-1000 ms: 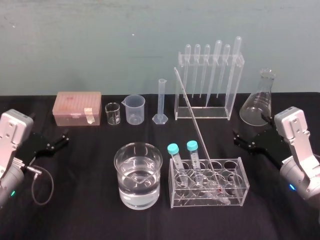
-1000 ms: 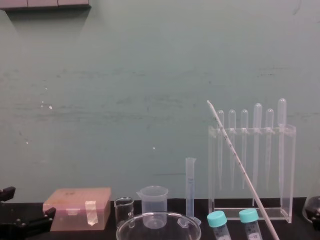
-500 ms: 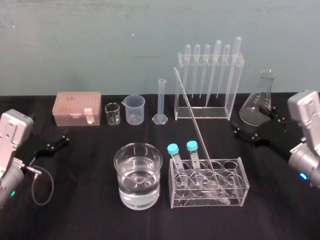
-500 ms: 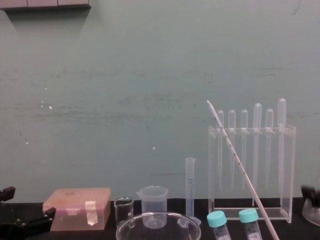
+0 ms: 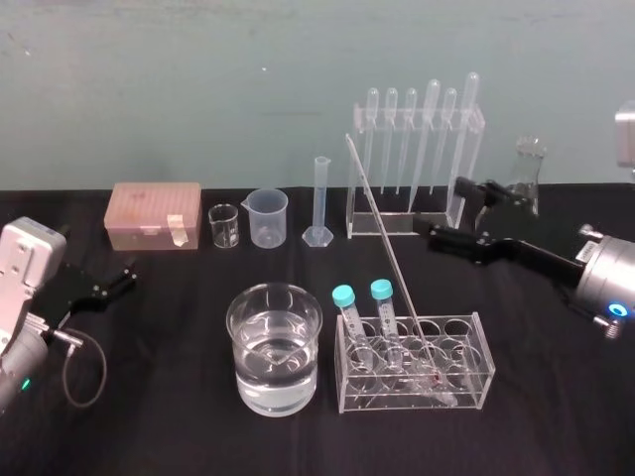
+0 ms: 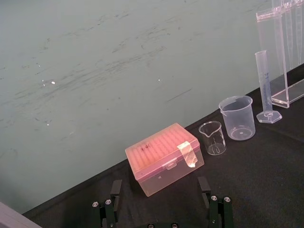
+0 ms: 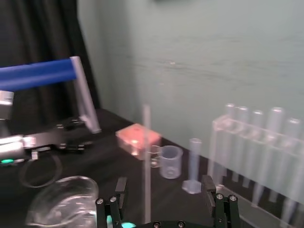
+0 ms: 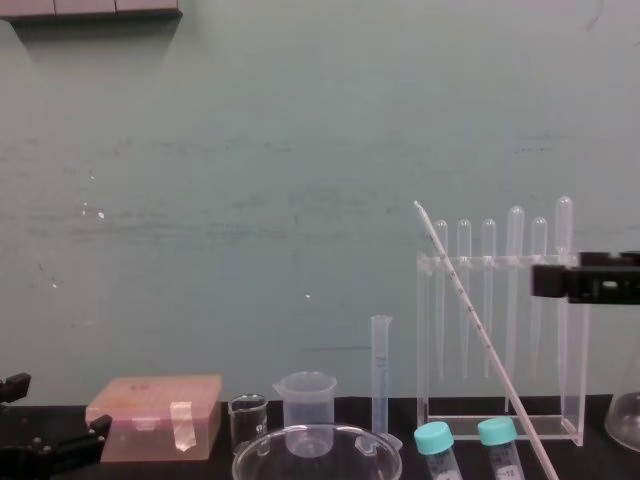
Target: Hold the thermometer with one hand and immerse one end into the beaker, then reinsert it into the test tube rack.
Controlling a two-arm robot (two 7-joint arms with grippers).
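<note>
The thermometer (image 5: 382,238) is a long thin rod leaning up and left, its lower end in the low clear test tube rack (image 5: 466,382) that holds two blue-capped tubes. The beaker (image 5: 275,347), wide and part full of water, stands left of that rack. My right gripper (image 5: 446,210) hangs open above the table, right of the thermometer's middle and apart from it. It also reaches in from the right in the chest view (image 8: 540,280). In the right wrist view the thermometer (image 7: 146,166) stands ahead between the open fingers (image 7: 111,204). My left gripper (image 5: 119,278) rests open at the far left.
A tall clear rack of pipettes (image 5: 412,169) stands behind the thermometer, with a conical flask (image 5: 528,164) to its right behind my right gripper. Along the back sit a pink box (image 5: 154,213), a small glass beaker (image 5: 223,226), a plastic beaker (image 5: 268,216) and a graduated cylinder (image 5: 319,203).
My right arm has risen and swung left, from the table's right edge to just in front of the pipette rack, near the thermometer. The left arm has not moved.
</note>
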